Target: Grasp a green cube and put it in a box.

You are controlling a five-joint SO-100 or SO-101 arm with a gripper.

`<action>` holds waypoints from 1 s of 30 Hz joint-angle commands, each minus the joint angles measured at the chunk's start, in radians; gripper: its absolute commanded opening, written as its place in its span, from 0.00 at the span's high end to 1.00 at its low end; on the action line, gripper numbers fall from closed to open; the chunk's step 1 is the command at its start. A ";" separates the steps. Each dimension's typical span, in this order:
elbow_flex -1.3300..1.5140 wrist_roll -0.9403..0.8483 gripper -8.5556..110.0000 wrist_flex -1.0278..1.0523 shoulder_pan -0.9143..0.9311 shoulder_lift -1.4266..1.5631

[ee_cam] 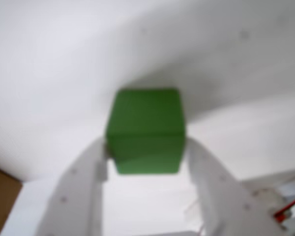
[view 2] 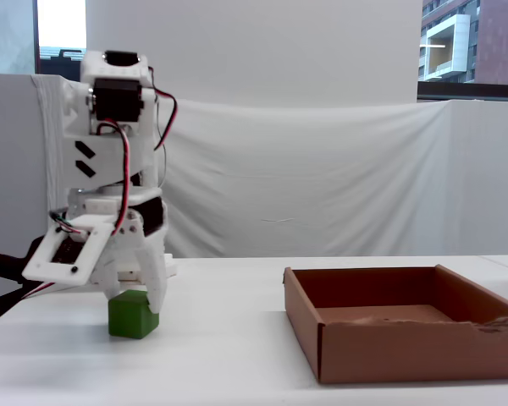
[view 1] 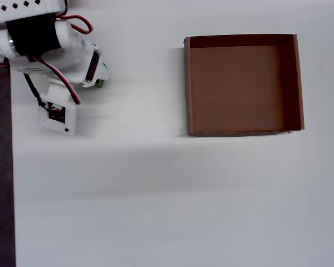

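The gripper [ee_cam: 146, 147] is seen closed on the cube [ee_cam: 146, 130] in the wrist view, with one white finger [ee_cam: 83, 182] pressed to the cube's left side and the other to its right side. In the fixed view the gripper [view 2: 135, 298] is pointed down over the cube [view 2: 133, 314], which is seen low at the table [view 2: 229, 338]; whether it rests on the surface or is just clear of it cannot be told. In the overhead view the cube [view 1: 100, 83] is almost wholly hidden under the arm [view 1: 50, 53], and only a sliver of green is shown at the arm's right edge. The box [view 1: 242, 83] is seen well apart from the cube, to its right in the overhead view, lying flat on the table [view 1: 156, 194] with its brown floor bare. In the fixed view the box [view 2: 406, 338] is likewise placed to the right of the cube, and a ragged edge is shown on its near wall. A brown corner [ee_cam: 2, 196] is visible at the lower left of the wrist view, left of the cube.
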 commanded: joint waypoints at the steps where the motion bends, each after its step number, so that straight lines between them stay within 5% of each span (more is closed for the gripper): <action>1: -0.052 0.006 0.80 -0.002 -0.006 0.017; 30: -0.156 0.006 0.80 0.167 -0.061 0.229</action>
